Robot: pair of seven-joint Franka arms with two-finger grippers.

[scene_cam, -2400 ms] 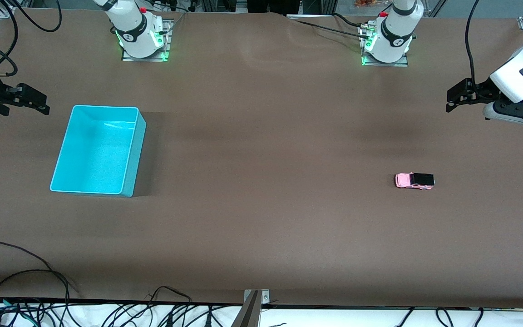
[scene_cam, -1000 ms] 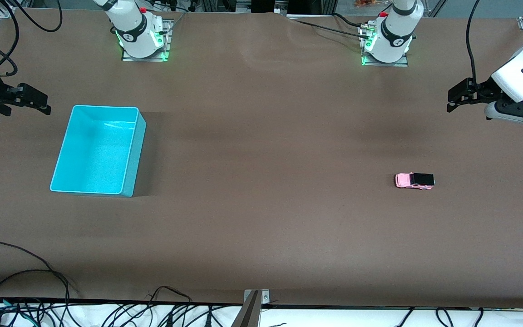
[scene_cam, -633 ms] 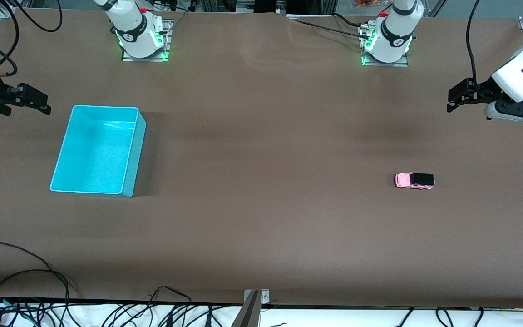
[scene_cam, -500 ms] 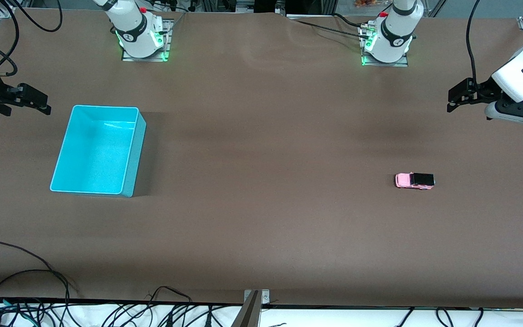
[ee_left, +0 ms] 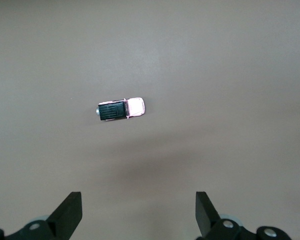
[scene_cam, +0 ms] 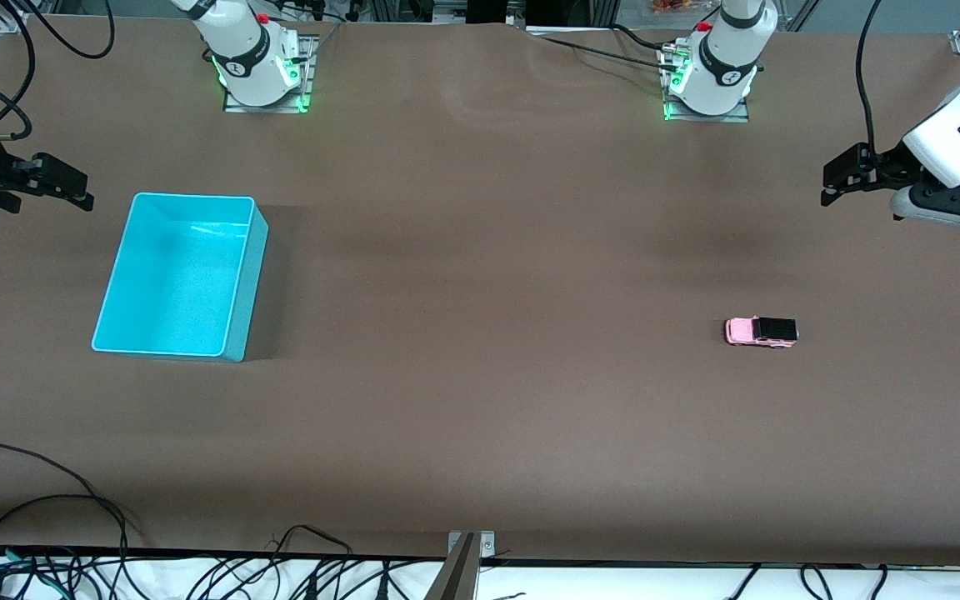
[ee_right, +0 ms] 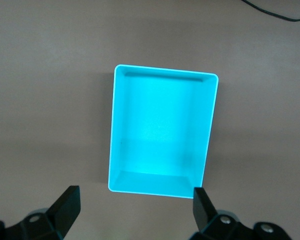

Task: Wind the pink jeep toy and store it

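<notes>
The left gripper (ee_left: 138,215) hangs high over the table (scene_cam: 480,400) at the left arm's end, jaws spread wide and empty. Between and ahead of those jaws, as its wrist view shows, the pink jeep toy (ee_left: 121,109) stands on its wheels well below, lying roughly along the line from one jaw to the other. In the front view the pink jeep toy sits nearer the camera than the spot under the gripper.

It looks tiny, light and rigid, probably smooth plastic that could skid or roll. The flat sides below the black roof seem the best place to pinch, clear of the wheels.

The right gripper (scene_cam: 53,185) waits over the table at the right arm's end, jaws equally wide and empty, with the empty turquoise bin (ee_right: 114,130) below it.
</notes>
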